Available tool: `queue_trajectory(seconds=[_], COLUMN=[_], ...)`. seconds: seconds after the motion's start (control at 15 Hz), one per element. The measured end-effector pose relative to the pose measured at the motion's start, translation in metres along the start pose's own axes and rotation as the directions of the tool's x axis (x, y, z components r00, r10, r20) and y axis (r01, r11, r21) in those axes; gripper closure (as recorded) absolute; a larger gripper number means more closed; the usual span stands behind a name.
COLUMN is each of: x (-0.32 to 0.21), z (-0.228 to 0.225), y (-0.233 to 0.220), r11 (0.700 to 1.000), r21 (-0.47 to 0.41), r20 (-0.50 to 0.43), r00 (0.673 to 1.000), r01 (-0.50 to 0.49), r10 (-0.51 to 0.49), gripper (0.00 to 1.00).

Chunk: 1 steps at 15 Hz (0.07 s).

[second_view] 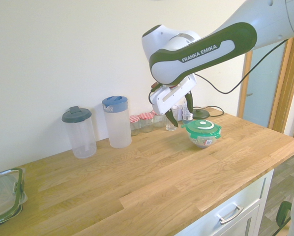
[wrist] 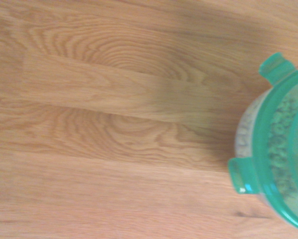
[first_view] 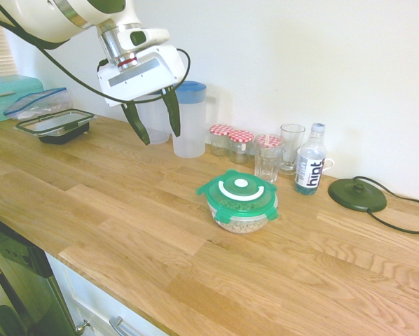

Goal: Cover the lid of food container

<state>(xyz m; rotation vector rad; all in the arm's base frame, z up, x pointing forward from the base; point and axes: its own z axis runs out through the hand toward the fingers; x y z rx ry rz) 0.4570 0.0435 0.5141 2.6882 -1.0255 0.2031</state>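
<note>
Green lid (second_view: 203, 127) on the clear round bowl (second_view: 204, 142), open gripper (second_view: 182, 119) near its 10 o'clock.
Clock directions are read in the picture from the bowl: the lid's clip tabs jut outward at the rim; the gripper's dark fingers point down, spread apart; a round dark base (second_view: 201, 114) lies at 12, red-checked-lid jars (second_view: 146, 123) stand at 10, the blue-lidded jug (second_view: 118, 129) between 9 and 10, the dark-lidded pitcher (second_view: 82, 138) at 9, a green-rimmed rectangular container (second_view: 4, 197) at 8, and a drawer handle (second_view: 231, 215) below the wooden countertop (second_view: 152, 182) at 5.
</note>
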Motion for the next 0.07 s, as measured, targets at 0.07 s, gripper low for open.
queue_trajectory(seconds=[0.07], x=[-0.0005], z=[0.003], y=[0.003], r11=[0.998], r21=[0.055], r20=[0.031], r00=[0.999], r01=[0.015], r10=[-0.016], gripper=[0.0])
